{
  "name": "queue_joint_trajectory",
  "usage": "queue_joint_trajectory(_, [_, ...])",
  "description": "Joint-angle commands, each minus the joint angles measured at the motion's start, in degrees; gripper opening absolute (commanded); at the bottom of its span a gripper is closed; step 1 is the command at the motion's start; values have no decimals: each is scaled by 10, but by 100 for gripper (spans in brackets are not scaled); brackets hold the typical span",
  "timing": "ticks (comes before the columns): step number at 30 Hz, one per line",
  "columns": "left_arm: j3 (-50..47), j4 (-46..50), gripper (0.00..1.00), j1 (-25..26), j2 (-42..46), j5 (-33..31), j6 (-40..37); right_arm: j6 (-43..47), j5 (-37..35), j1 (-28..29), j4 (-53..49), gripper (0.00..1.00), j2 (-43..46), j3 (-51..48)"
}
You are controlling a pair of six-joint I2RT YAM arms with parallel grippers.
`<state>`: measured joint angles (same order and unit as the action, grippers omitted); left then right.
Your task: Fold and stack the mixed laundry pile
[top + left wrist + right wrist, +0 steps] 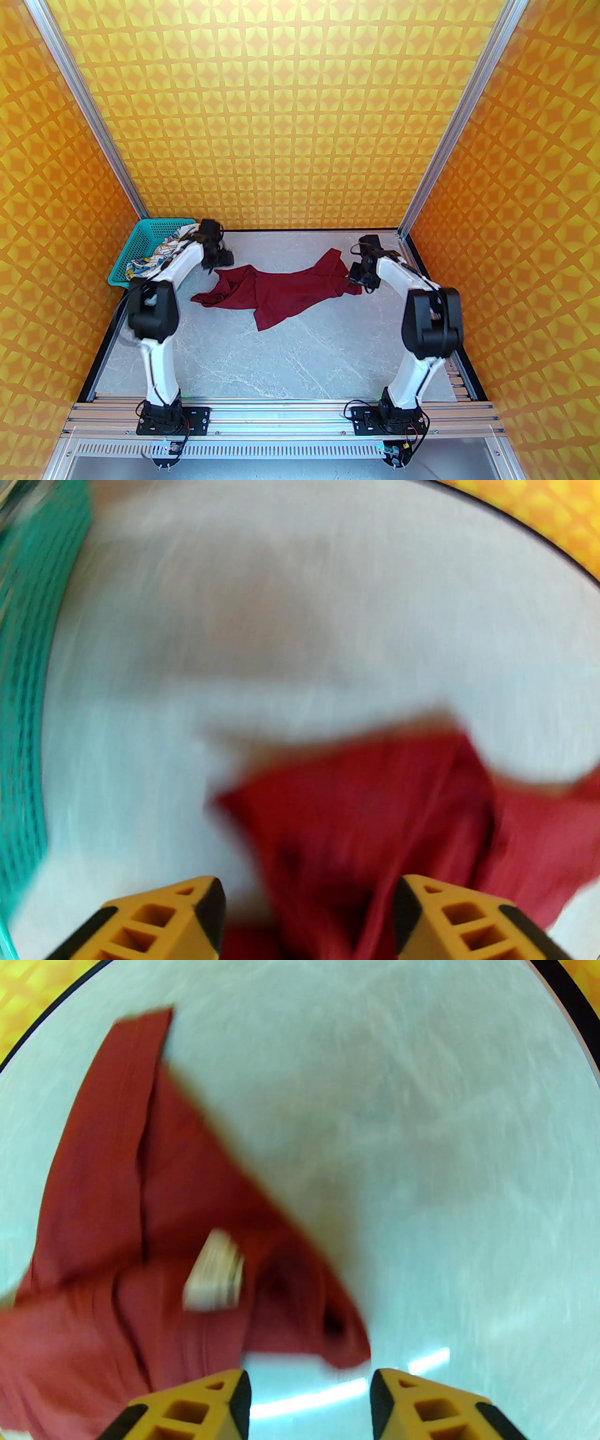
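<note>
The dark red T-shirt (281, 290) was seen lying crumpled across the middle of the grey table (281, 356), while the white printed garment (161, 253) was bunched in the teal basket (140, 239) at the centre left of the frame. The left gripper (307, 897) was held with fingers spread over the shirt's left end, and the right gripper (309, 1382), likewise spread and gripping nothing, was poised at its right edge near a white label (215, 1271). Flattening the shirt was judged the step in hand, best done if opposite corners were pinched in a single layer and drawn apart evenly, low over the table.
</note>
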<state>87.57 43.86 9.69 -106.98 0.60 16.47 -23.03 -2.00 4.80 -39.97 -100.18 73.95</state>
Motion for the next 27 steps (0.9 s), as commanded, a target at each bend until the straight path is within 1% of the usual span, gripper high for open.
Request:
queue_joint_trajectory(1, [-121,-46,67,-1,81,-8,23,-34,78,103,41,50,64,-67])
queue_joint_trajectory(3, [-175,-65,70,-14,94,-11,32,-62,111,165,74,51,67,-93])
queue_joint_trajectory(5, [-200,-70,70,-31,95,-11,38,-80,124,226,108,54,56,-102])
queue_joint_trajectory(6, [-212,-81,70,-42,93,-12,37,-84,120,265,115,55,40,-91])
queue_joint_trajectory(8, [-216,-92,70,-57,85,-12,32,-81,107,323,112,57,-2,-53])
queue_joint_trajectory(10, [-207,-93,70,-70,70,-12,29,-72,97,361,91,59,-51,-9])
queue_joint_trajectory(15, [-194,-101,73,-89,51,-11,23,-67,79,425,79,59,-129,64])
queue_joint_trajectory(16, [-193,-100,73,-91,49,-12,23,-62,65,435,68,60,-146,83])
queue_joint_trajectory(19, [-193,-101,73,-92,48,-12,21,-55,40,443,40,59,-196,127])
queue_joint_trajectory(22, [-194,-98,72,-92,56,-12,21,-48,-10,443,-1,54,-227,149])
queue_joint_trajectory(23, [-195,-98,72,-92,60,-12,20,-42,-27,443,-7,49,-227,144])
queue_joint_trajectory(25, [-200,-100,73,-93,69,-12,19,-33,-43,443,-8,38,-218,126])
queue_joint_trajectory(27, [-200,-99,74,-93,76,-12,19,-22,-67,442,-11,21,-204,105])
